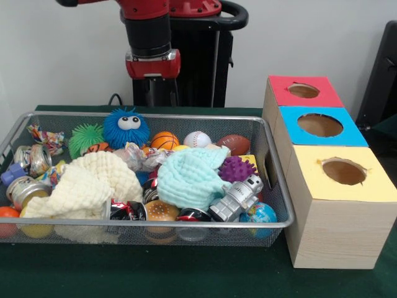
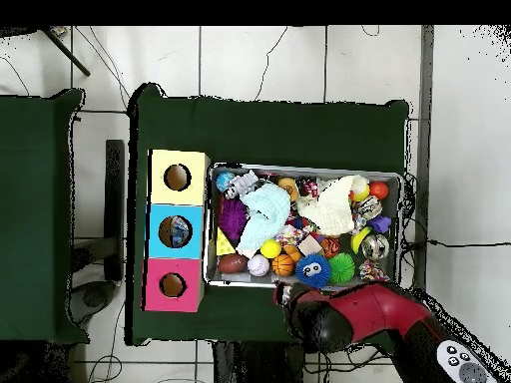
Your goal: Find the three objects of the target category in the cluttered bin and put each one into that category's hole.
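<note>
The silver wire-mesh bin [image 1: 155,222] lies on the green table, full of clutter; it also shows in the overhead view [image 2: 212,224]. A crumpled multicolour wrapper [image 1: 44,138] lies in its far left corner. A clear wrapper [image 1: 139,155] lies in the middle between the two cloths. A third printed packet [image 1: 53,175] peeks out beside the cream cloth. The red-topped box's hole [image 1: 303,90] is at the back right and looks empty; it also shows in the overhead view [image 2: 173,285]. My gripper [image 1: 155,93] hangs behind the bin's far rim, dark against the pedestal. In the overhead view the arm [image 2: 329,317] hides it.
Blue-topped box [image 1: 319,125] and yellow-topped box [image 1: 343,172] stand in line with the red one. In the bin: cream cloth [image 1: 87,186], mint cloth [image 1: 189,177], crushed cans [image 1: 34,158], blue spiky ball [image 1: 126,128], green spiky ball [image 1: 85,138], purple spiky ball [image 1: 237,169], toy robot [image 1: 239,197].
</note>
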